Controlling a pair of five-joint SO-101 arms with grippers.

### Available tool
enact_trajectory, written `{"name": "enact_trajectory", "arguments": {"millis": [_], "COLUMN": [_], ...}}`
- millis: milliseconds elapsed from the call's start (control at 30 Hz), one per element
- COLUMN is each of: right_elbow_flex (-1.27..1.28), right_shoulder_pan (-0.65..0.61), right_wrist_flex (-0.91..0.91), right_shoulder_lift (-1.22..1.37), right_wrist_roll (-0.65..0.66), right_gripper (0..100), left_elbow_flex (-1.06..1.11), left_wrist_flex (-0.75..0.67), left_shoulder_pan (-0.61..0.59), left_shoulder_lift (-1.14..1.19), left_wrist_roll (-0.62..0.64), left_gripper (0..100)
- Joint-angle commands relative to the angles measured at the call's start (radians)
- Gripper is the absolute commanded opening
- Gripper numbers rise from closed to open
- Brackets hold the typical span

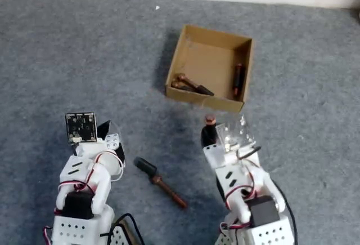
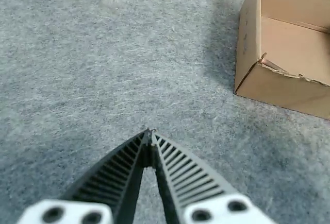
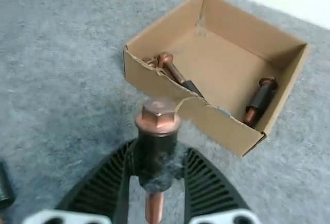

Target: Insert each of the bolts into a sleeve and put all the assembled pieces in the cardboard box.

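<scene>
While your right gripper (image 3: 159,154) clenched the sleeved bolt (image 3: 157,123), long axis pointing head-first toward 12 o'clock, the cardboard box (image 1: 205,102) lay just ahead at 12 o'clock, nearer it than your closed, empty left gripper (image 2: 149,134).
</scene>
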Motion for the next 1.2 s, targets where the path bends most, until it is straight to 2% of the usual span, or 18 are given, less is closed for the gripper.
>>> {"name": "enact_trajectory", "arguments": {"millis": [0, 200, 467, 767, 1167], "right_elbow_flex": [-0.173, -0.377, -0.593, -0.906, -1.412], "right_shoulder_pan": [0.013, 0.013, 0.015, 0.125, 0.173], "right_wrist_flex": [-0.008, -0.008, -0.010, -0.015, -0.015], "right_shoulder_lift": [0.223, 0.561, 0.843, 1.185, 1.732], "right_wrist_roll": [-0.008, -0.009, -0.003, -0.003, -0.009], "right_gripper": [0.5, 0.5, 0.5, 0.5, 0.5], "left_elbow_flex": [0.022, 0.022, 0.022, 0.022, 0.022], "left_wrist_flex": [0.003, 0.003, 0.003, 0.005, 0.005], "left_shoulder_pan": [-0.007, -0.007, -0.007, -0.007, -0.007], "left_shoulder_lift": [-0.004, -0.002, -0.002, -0.002, -0.002], "left_wrist_roll": [-0.015, -0.015, -0.015, -0.015, -0.015], "left_gripper": [1, 1, 1, 1, 1]}}
